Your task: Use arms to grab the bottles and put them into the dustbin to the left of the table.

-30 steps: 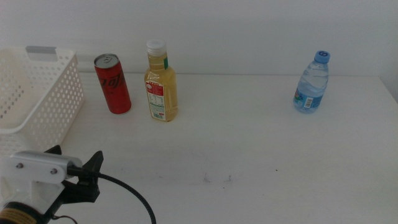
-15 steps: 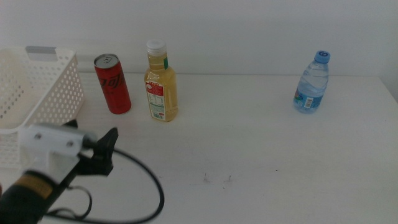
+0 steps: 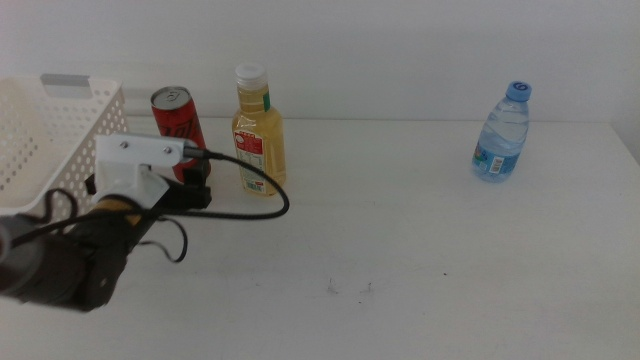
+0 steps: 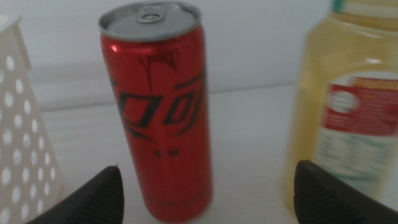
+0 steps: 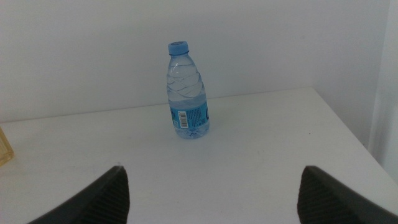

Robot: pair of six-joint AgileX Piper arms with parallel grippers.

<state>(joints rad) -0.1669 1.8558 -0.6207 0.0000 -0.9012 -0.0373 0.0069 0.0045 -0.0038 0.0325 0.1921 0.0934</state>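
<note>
Beside the dustbin (image 3: pixel 60 150), the left hand (image 4: pixel 205 193) faces the upright red can (image 4: pixel 160 106) with jaws spread; centre them, seemingly slightly off, before closing, clear of the juice bottle (image 4: pixel 348 106).

My left arm (image 3: pixel 90 240) moved from the near edge and reached forward across the table, bringing my left gripper (image 4: pixel 205 193), jaws spread wide, right up to the can (image 4: pixel 163 112) beside the dustbin (image 3: pixel 50 140).
</note>
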